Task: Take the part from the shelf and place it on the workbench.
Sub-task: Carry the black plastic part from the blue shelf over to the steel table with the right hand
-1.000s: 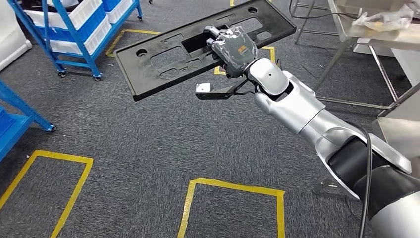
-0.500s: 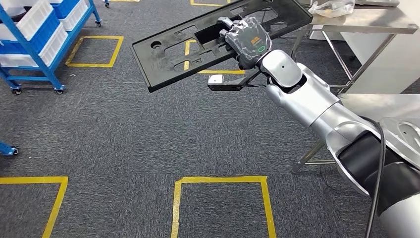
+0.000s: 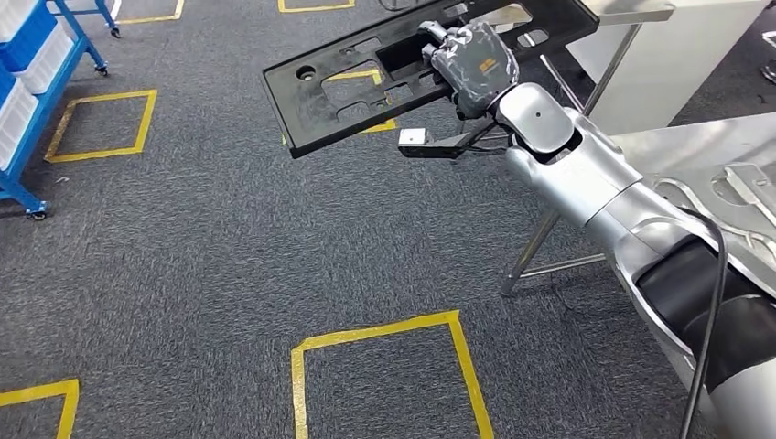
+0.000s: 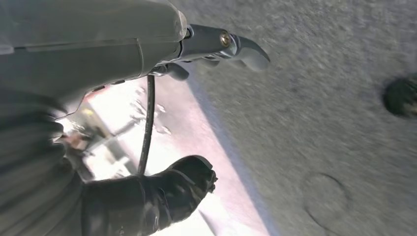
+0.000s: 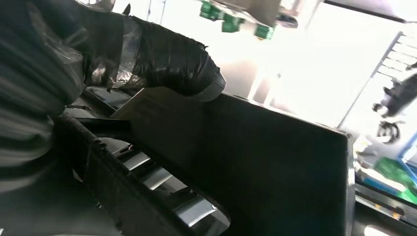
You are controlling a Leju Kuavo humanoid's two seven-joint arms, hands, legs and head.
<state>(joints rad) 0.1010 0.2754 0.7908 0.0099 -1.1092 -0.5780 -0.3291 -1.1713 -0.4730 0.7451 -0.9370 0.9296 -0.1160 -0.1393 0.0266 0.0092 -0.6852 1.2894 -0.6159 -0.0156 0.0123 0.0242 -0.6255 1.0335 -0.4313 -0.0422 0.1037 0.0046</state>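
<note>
Part in raised right robot hand

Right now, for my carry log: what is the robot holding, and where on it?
The right hand grips the black part near its middle.

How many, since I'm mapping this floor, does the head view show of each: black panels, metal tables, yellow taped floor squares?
Black panel, held by the right hand: 1
Metal tables: 2
Yellow taped floor squares, several cut off by the picture's edge or the panel: 6
Total: 9
</note>
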